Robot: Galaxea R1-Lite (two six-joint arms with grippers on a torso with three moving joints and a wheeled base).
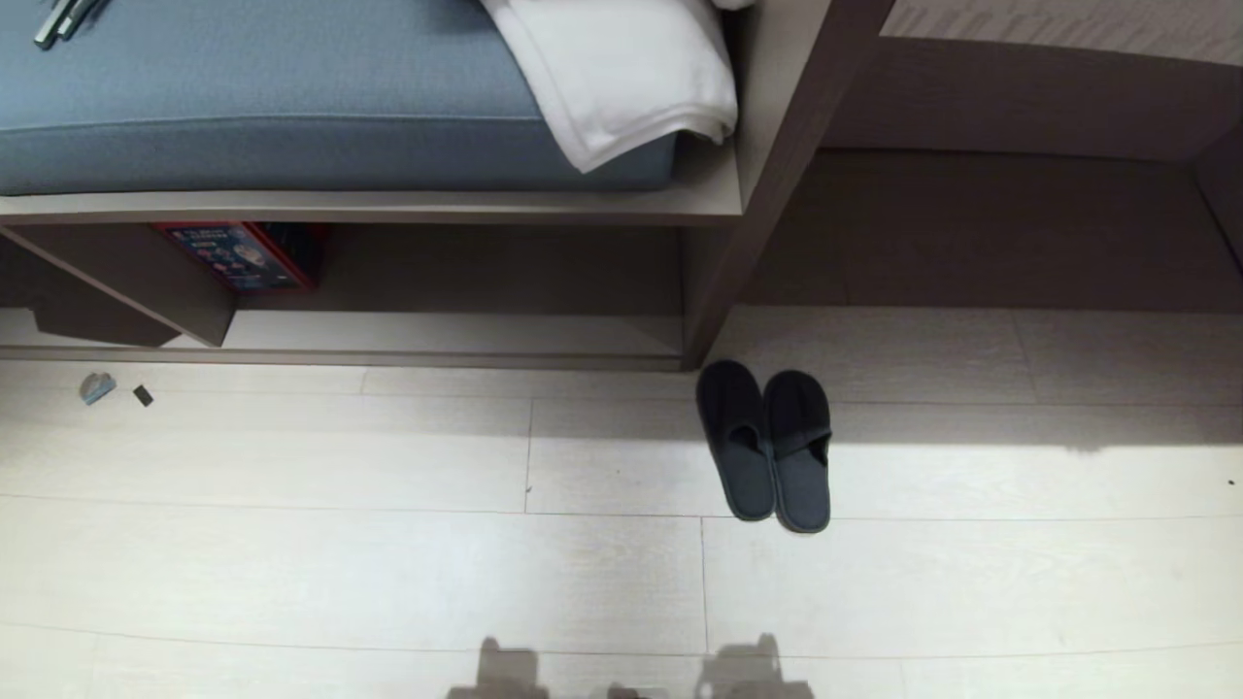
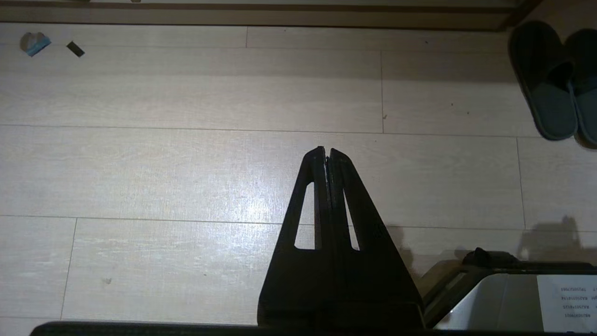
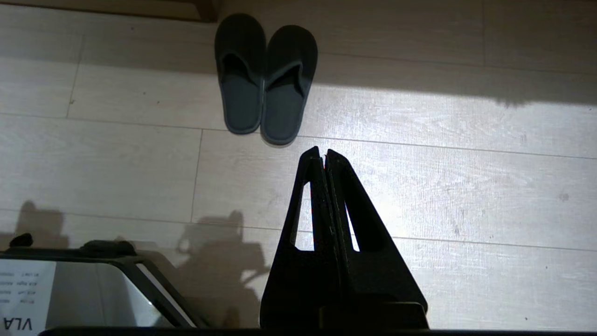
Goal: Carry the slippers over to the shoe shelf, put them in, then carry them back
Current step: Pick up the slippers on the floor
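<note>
Two dark slippers point(image 1: 767, 447) lay side by side, touching, on the pale wood-plank floor point(image 1: 388, 544), toes near the upright divider of the shoe shelf point(image 1: 437, 335). Above it sat a blue bench cushion point(image 1: 262, 97) under a white towel point(image 1: 621, 68). Left gripper point(image 2: 327, 150) and right gripper point(image 3: 322, 151) hung over bare floor, fingers pressed together, empty.

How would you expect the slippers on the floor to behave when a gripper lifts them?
The slippers look thin, soft and flat-soled, so they would probably flex or droop rather than stay stiff. They seem light. Lying side by side, touching, on smooth floor, a nudge would likely slide them apart, not roll or tip.
</note>
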